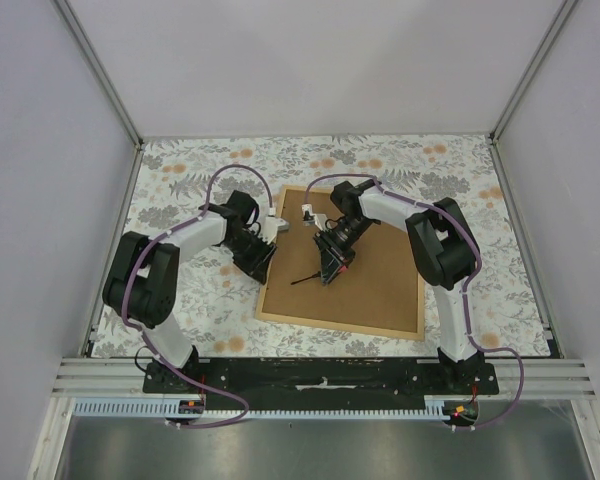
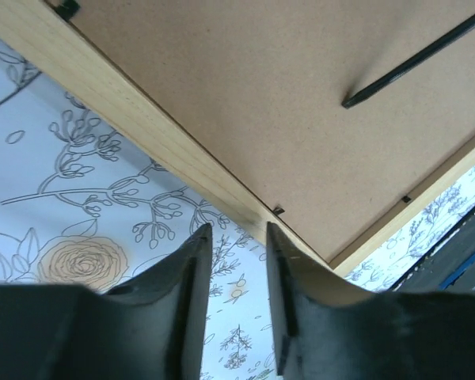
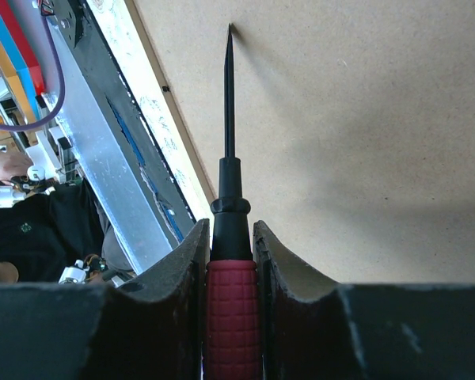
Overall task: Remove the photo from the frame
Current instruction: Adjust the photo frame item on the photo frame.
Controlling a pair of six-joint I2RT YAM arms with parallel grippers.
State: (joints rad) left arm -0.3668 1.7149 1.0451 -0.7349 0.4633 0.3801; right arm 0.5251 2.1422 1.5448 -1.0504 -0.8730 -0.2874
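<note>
Free over the floral tablecloth [image 1: 180, 170] along the top and far right of the overhead view, and over the lower right of the frame [image 1: 380, 290], brown back up. Blocked at centre by the right gripper [image 3: 231, 237], clamped on a screwdriver [image 1: 308, 279] slanting low over the board. Crowded at the frame's left edge by the left gripper [image 2: 237, 261], jaws slightly apart, only tablecloth between. Hemmed by pale walls [image 1: 40, 150] left, right and top.
</note>
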